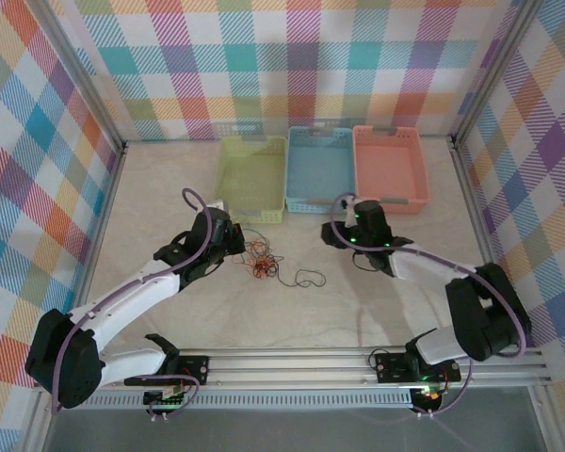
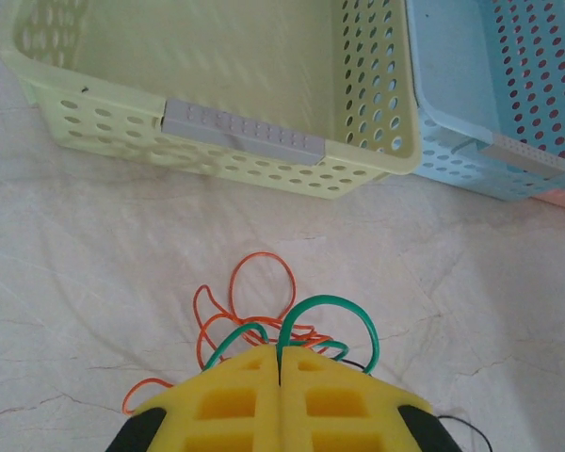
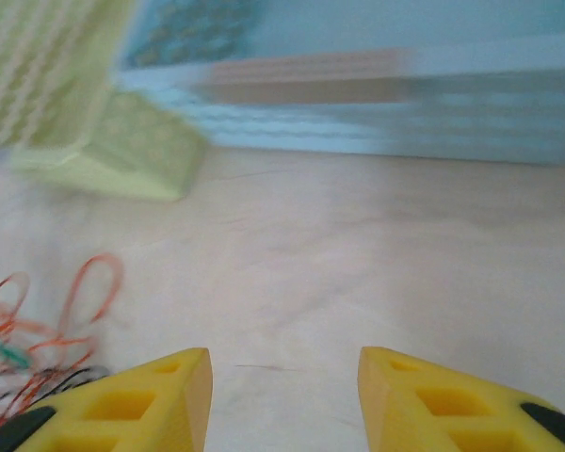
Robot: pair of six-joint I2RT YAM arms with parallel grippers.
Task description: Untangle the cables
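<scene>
The cables [image 1: 260, 262] lay in a small tangled clump of thin orange, red and green loops on the surface [image 1: 169, 188], near its middle. One black strand [image 1: 308, 279] curled loosely just right of the clump.

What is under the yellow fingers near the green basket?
From under the left gripper's shut fingers, orange cables and a green cable loop out; the green one seems pinched between them. The fingers cover the rest of the tangle.
</scene>
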